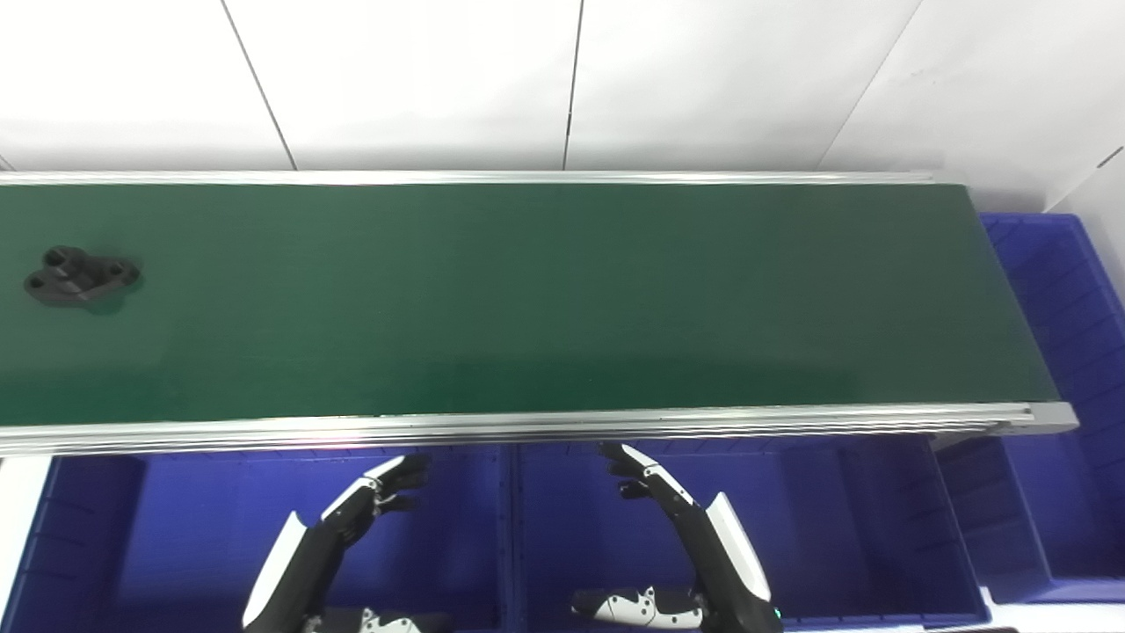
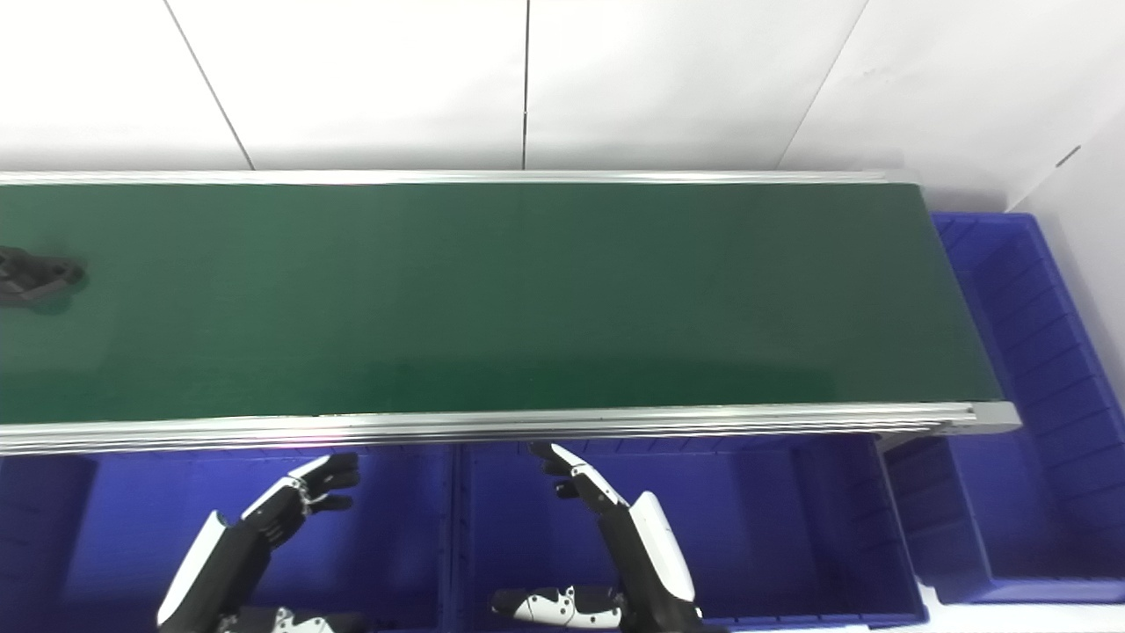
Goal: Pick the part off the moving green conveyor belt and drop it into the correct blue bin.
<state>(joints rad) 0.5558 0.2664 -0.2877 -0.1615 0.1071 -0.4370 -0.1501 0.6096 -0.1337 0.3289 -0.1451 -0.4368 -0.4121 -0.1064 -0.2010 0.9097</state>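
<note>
The part (image 1: pixel 81 274) lay on the belt (image 1: pixel 545 299) at its far left, approx mid-width, well apart from both robot hands. It was black, matte, looked like moulded plastic or cast metal: a flange w/ two rounded lobes and round holes, roughly diamond-shaped. Long axis ran approx along the belt, tipped slightly; one lobe at each end, a raised round boss in the middle. In the right eye view the frame edge cut it off.

Belt: dark green, smooth, faint sheen, w/ ribbed aluminium rails front and back. White panelled wall behind.

Left robot hand (image 1: pixel 382 492) hung over the left bin (image 1: pixel 97 536), below the front rail, fingers apart and lightly curled, holding nothing. Right robot hand (image 1: pixel 646 479) hung over the middle bin (image 1: pixel 844 527), fingers spread, pointing up and left towards the rail, also empty. Both were black w/ white shells.

Bins: blue plastic, ribbed walls, side by side under the front rail; another bin (image 1: pixel 1068 290) sat at the belt's right end.
</note>
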